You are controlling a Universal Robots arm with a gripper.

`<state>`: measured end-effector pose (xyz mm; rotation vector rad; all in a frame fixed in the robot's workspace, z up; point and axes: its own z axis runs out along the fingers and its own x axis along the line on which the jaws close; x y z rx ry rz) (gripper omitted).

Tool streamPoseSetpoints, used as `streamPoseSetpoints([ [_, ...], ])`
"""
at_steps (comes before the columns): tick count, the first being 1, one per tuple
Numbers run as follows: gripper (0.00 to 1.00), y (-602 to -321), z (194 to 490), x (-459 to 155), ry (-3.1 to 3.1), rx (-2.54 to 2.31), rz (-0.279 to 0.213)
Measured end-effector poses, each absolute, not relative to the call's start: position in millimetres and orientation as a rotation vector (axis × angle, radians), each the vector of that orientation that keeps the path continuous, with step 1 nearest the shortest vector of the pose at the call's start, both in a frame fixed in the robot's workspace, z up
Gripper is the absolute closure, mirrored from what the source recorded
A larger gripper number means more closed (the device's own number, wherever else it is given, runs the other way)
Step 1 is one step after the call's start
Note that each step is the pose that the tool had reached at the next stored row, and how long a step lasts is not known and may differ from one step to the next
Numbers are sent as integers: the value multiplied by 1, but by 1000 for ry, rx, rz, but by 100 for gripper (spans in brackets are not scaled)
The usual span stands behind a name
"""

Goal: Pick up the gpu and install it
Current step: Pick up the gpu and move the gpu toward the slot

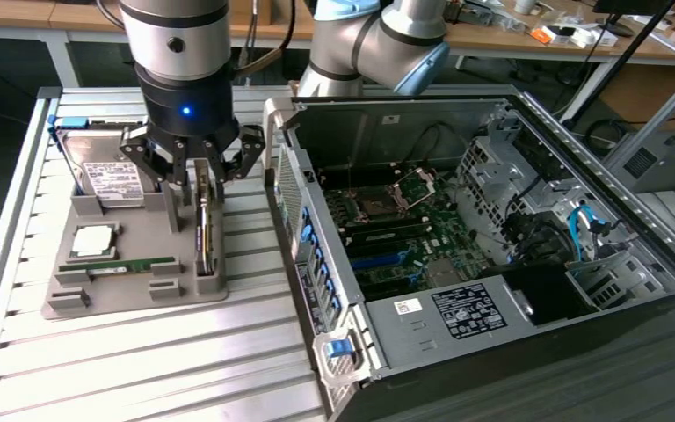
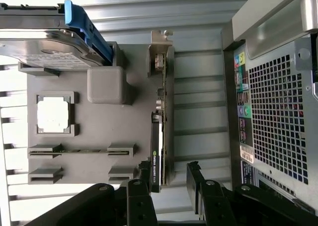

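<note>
- In the upper left of the exterior view, the black multi-fingered gripper hangs under the silver arm, right over the gpu, a thin dark card with a tan face.
- The gpu stands on edge in the slot of a flat grey plastic holder. This slot is on the side nearest the open black-and-silver computer case.
- We see the jaws spread, reaching down on both sides of the card's upper edge and not pinching it.
- The boxy silver hard drive with a white label leans at the holder's far end, near the gripper.
- In the wrist view, the gripper straddles one end of the gpu, which we see edge-on in the holder.
- One finger sits just beside the card. The other stands apart from it, on the side of the case's perforated panel.
- We judge the card off-centre between the jaws, so closing could shove it sideways or twist it in its slot.
- A grip near one end could let the card tilt or bind as it lifts.
</note>
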<state>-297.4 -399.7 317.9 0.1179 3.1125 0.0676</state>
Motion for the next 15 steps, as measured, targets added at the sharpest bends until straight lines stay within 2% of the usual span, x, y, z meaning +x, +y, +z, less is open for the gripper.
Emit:
streamPoseSetpoints([
  [15, 58, -400, 312, -298, 3112, 118, 68],
])
